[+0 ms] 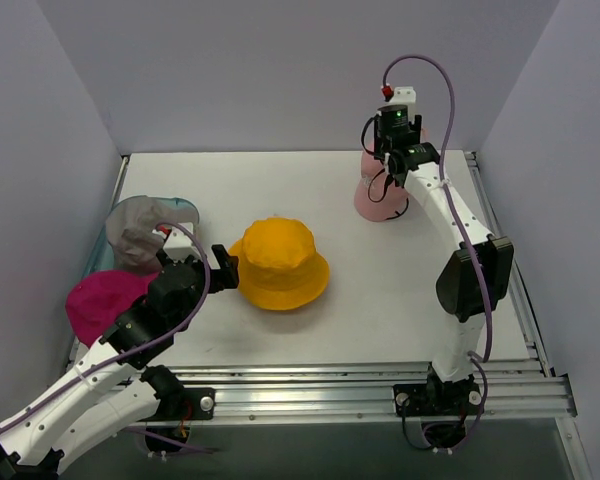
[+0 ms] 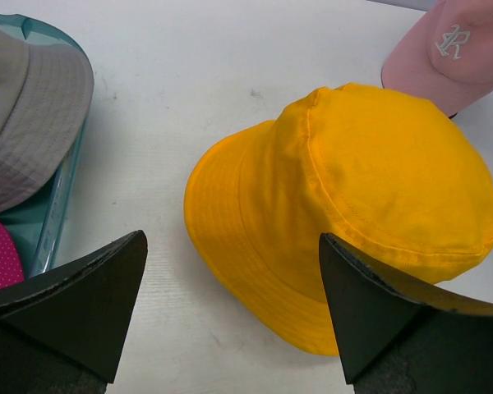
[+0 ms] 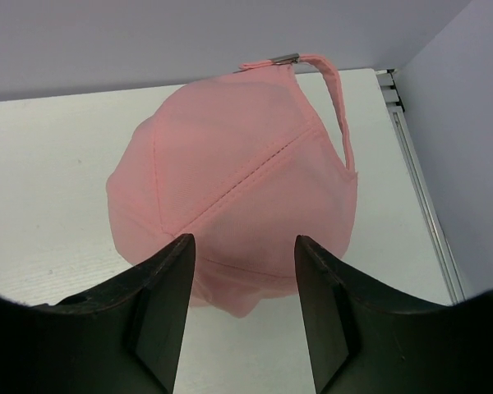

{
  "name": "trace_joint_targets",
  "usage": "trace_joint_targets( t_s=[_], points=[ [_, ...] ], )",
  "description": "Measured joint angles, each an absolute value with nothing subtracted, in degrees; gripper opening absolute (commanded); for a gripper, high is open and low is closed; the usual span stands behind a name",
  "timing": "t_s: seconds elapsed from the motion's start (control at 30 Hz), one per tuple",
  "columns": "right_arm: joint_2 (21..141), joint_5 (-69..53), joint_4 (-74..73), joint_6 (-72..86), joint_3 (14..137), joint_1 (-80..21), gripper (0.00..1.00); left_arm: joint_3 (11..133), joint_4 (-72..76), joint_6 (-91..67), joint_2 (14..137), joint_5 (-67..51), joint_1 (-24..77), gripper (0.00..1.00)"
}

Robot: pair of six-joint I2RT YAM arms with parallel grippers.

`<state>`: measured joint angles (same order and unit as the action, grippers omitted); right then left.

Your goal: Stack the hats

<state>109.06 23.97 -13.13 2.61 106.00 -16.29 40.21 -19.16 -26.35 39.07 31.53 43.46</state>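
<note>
A: Start at the left gripper [image 2: 230, 238]. How does it stand?

B: Jaws spread wide, nothing in them. It hangs well above the table at the yellow hat [image 1: 278, 262], just off its left brim, pointing at it.

A: And the right gripper [image 3: 244, 240]?

B: Jaws about half apart, over the pink cap [image 3: 230, 164], far back and to the right of the yellow hat. The cap's cloth looks smooth between the fingers, so I judge nothing is pinched, though the wrist view hides the tips' contact.

A: The other hats?

B: The grey hat [image 1: 140, 228] sits left of the yellow hat, partly in a teal tray [image 2: 62, 201]. The magenta cap [image 1: 100, 300] lies left of the yellow hat and nearer the arms, partly under the left arm. The grey hat and magenta cap sit close together, but no stack is built yet.

A: What could go wrong from here?

B: The yellow hat is soft. If the left jaws close on the brim alone, the crown may sag and fold, and it will land crooked on another hat. A push before closing could slide it across the table [image 1: 380, 290]. On the right, a shallow grip on the pink cap's crown could slip off, or the loose back strap could snag a finger.
</note>
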Motion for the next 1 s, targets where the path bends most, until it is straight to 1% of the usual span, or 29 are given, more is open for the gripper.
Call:
trace_joint_targets(
  t_s=[0.13, 0.6, 0.7, 0.73, 0.9, 0.93, 1.0],
  points=[
    [109.01, 24.64, -12.51, 4.97, 105.16, -15.77, 0.48, 40.21, -19.14, -26.35, 39.05, 31.51, 43.46, 0.94],
    [110.17, 23.88, -12.62, 5.63, 105.65, -13.54, 0.45, 40.21, -19.16, -26.35, 39.18, 31.48, 43.48, 0.94],
    [110.85, 23.40, -12.60, 5.91, 105.84, -13.34, 0.41, 40.21, -19.16, -26.35, 39.18, 31.48, 43.48, 0.94],
    [110.98, 23.11, -12.58, 6.00, 105.84, -13.30, 0.37, 40.21, -19.16, -26.35, 39.16, 31.48, 43.48, 0.94],
    [111.28, 22.00, -12.49, 6.28, 105.86, -13.15, 0.26, 40.21, -19.18, -26.35, 39.18, 31.48, 43.48, 0.94],
    [111.28, 21.76, -12.38, 6.33, 105.86, -13.15, 0.20, 40.18, -19.16, -26.37, 39.16, 31.48, 43.48, 0.94],
    [111.31, 21.21, -12.10, 6.61, 105.89, -12.99, 0.14, 40.21, -19.18, -26.37, 39.11, 31.46, 43.48, 0.94]
  ],
)
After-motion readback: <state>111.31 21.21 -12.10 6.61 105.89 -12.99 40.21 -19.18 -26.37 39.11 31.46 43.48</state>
